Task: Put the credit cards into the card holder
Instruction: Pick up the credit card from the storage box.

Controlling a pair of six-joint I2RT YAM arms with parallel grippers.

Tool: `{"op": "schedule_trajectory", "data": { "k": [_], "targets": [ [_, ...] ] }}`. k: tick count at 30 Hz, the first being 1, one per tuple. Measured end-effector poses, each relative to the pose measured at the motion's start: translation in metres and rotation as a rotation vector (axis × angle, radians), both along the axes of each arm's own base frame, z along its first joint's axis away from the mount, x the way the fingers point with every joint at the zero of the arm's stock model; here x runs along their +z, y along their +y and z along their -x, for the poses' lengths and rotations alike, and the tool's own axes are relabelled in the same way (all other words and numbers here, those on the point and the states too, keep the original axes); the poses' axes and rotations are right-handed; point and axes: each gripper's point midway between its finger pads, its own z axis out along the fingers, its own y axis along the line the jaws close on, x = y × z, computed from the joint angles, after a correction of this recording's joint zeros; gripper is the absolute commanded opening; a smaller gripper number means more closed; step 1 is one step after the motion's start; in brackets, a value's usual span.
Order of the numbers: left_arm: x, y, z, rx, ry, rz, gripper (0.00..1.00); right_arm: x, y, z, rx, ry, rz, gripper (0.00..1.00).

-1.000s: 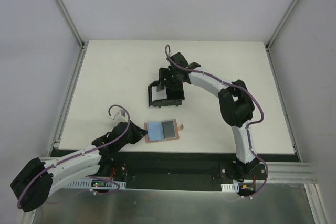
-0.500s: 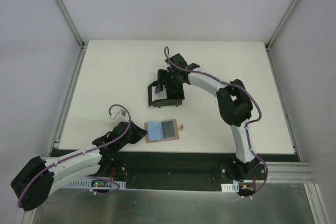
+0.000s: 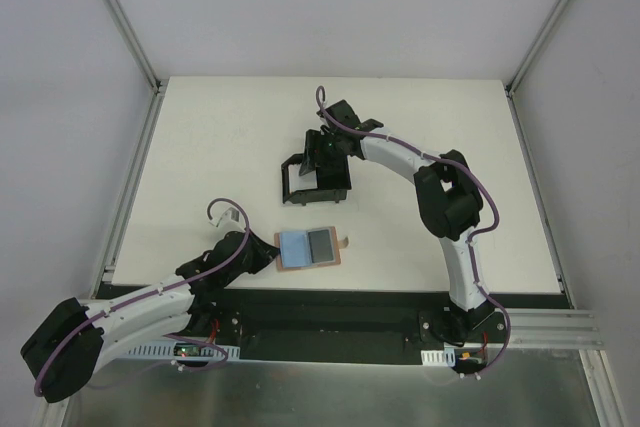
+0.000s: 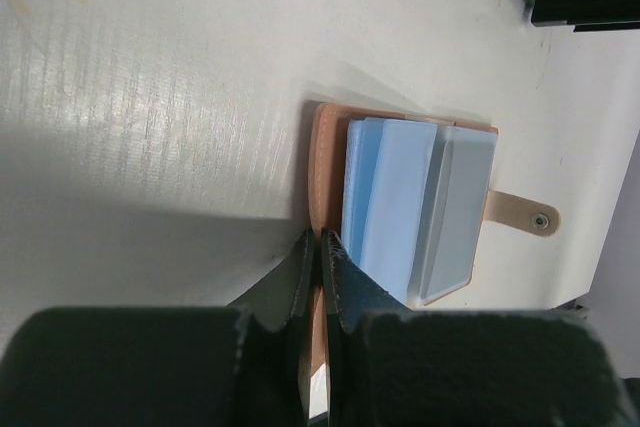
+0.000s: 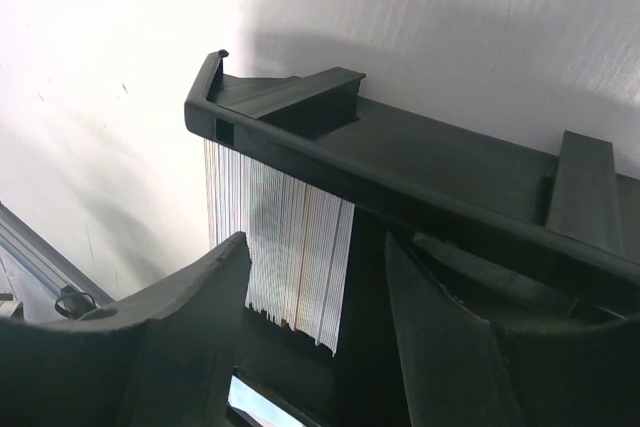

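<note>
The tan card holder lies open on the table near the front edge, its snap tab pointing right. Light blue credit cards and a pale grey one lie on its inner face. My left gripper is shut on the holder's left leather edge, also seen from above. My right gripper is down in the black box, its jaws open on either side of a stack of white cards standing on edge; a gap shows between the stack and the right finger.
The black open-sided box stands mid-table, behind the holder. Aluminium frame rails run along the table's left and right edges. The right arm's elbow arches over the right half of the table.
The right gripper has shifted slightly over the black box. The left arm and the card holder have not moved.
</note>
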Motion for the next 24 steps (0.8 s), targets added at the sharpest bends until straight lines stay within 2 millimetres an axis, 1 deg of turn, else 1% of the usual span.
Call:
{"op": "schedule_trajectory", "data": {
  "k": [10,14,17,21,24],
  "targets": [
    [0.0,0.0,0.0,-0.002,-0.003,-0.002,0.0,-0.001,-0.003,0.0,-0.008,-0.001,0.007,0.39],
    [0.0,0.0,0.0,-0.004,-0.005,-0.003,0.0,0.003,-0.005,0.001,-0.012,-0.009,0.008,0.32],
    [0.0,0.0,0.0,-0.006,-0.006,-0.005,0.0,0.007,-0.006,0.0,-0.015,-0.018,0.005,0.26],
    [0.0,0.0,0.0,-0.006,-0.007,-0.005,0.0,0.009,-0.009,0.0,-0.019,-0.025,0.008,0.13],
    [0.0,0.0,0.0,-0.006,-0.007,-0.004,0.0,0.01,-0.014,-0.002,-0.027,-0.029,0.015,0.1]
  ]
}}
